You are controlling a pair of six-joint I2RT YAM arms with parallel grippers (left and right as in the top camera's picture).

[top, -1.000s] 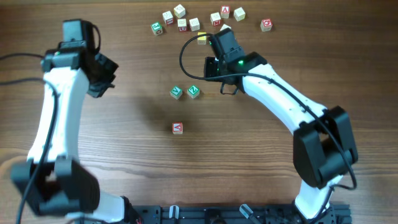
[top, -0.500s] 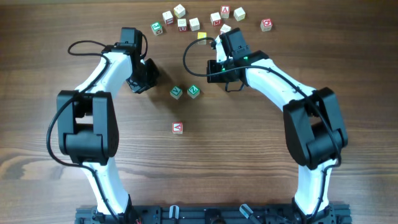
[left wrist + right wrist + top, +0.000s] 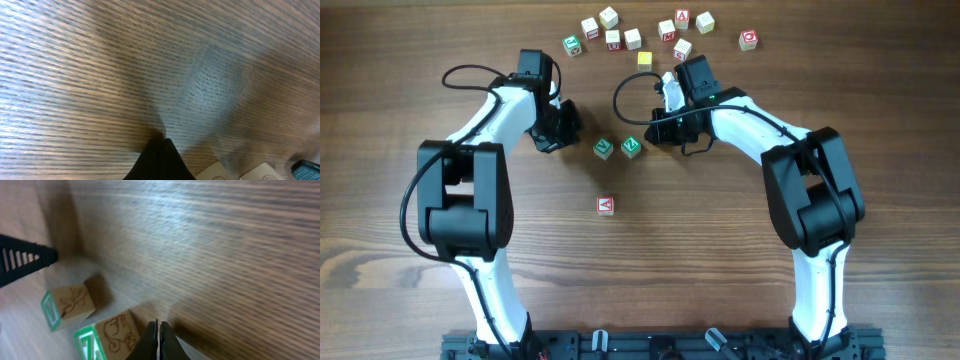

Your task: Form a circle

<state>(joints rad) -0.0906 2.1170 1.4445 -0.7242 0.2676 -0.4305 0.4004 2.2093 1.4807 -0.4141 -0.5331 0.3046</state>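
- The right fingers [image 3: 161, 342] are pressing flat against each other, closed and gripping nothing, with their tip hanging low over the wooden surface [image 3: 225, 245].
- Just beside this tip, on its left in the right wrist view, the green Z cube [image 3: 107, 337] is sitting, partly cut off by the lower edge; whether the fingers are touching it, I cannot tell.
- A little further, the second green cube [image 3: 67, 305] is lying slightly apart from the Z cube; its letter is hard to read.
- A black ribbed tip [image 3: 22, 260] is entering from the left edge, mostly out of the picture.
- The left fingers [image 3: 161, 157] are also closing fully on nothing, showing only as one dark wedge over blurred wood grain.
- Pale cube corners [image 3: 220, 172] are peeking in at the bottom edge, too cropped to identify.
- From overhead, the two green cubes are sitting side by side between both arms, and the red A cube [image 3: 606, 205] is lying alone, well apart, nearer the robot.
- The fingertips themselves are hiding under the wrists in this view.
- At the far edge, the bunch of letter cubes [image 3: 633, 39] is lying scattered, and a yellow cube [image 3: 645, 59] is sitting near the right wrist.
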